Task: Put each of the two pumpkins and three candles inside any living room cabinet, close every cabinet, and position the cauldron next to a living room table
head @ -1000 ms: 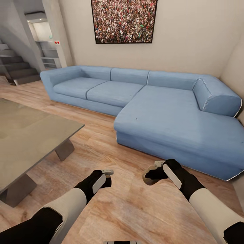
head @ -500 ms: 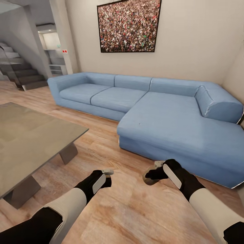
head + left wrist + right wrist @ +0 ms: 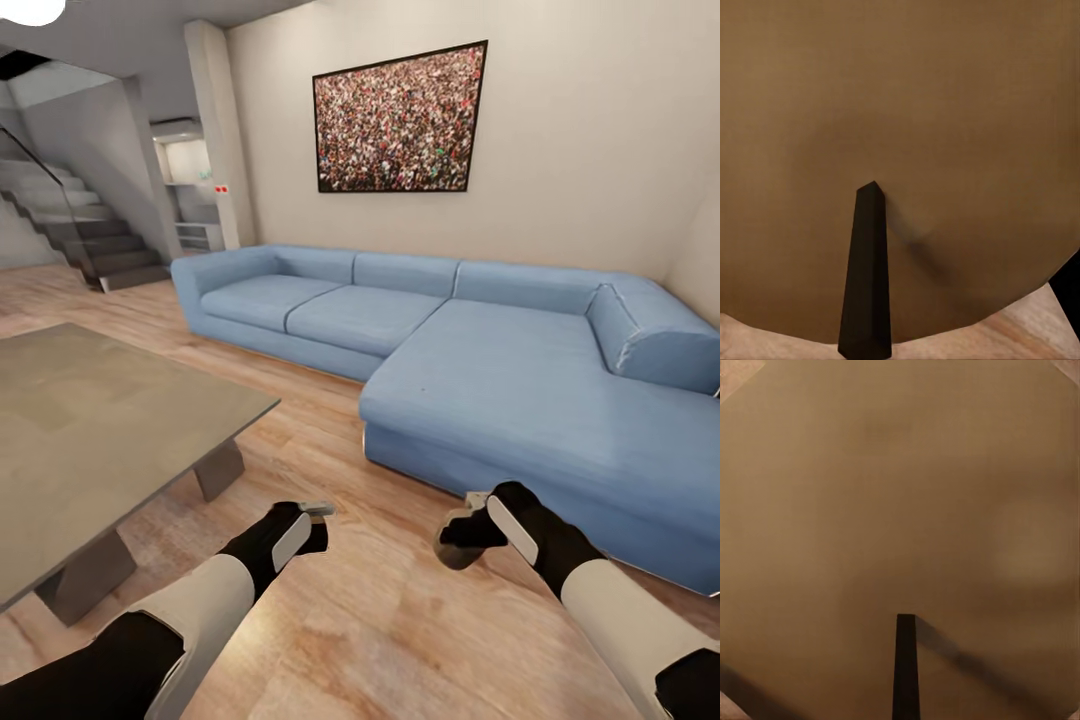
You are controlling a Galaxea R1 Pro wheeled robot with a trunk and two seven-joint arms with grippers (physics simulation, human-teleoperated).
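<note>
Head view, right gripper [image 3: 458, 545] clenched around a tan candle [image 3: 452, 548], left gripper [image 3: 318, 512] state unclear, table [image 3: 110, 420] beside.

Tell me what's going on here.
A two-armed robot stands on the wood floor of a living room, with the low grey table on its left and a blue sofa ahead. Its right gripper holds a tan candle low over the floor. The left gripper is also low. Its wrist camera shows a tan rounded surface right against a finger, likely another candle.
</note>
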